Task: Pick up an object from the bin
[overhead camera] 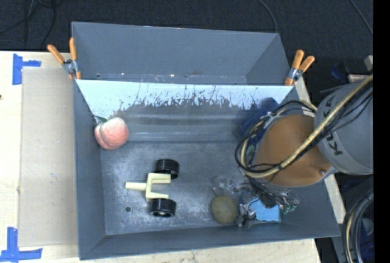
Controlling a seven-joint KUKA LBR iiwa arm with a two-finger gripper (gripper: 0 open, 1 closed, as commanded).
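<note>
Nearest the camera, the arm's orange wrist cover [286, 149] hung over the right side of the grey metal bin [183, 61]. Below it, the gripper [253, 210] sat at the bin's front right; whether it was open or closed could not be told. A cream plastic axle with two black wheels [152, 187] lay front-centre in the bin. A pink-orange peach [111, 133] rested at the bin's left wall. An olive rounded lump [223, 209] lay just beside the gripper.

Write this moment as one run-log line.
gripper: lower right of bin | over: blue object, beside olive round lump | elsewhere: pink peach, cream axle with black wheels
</note>
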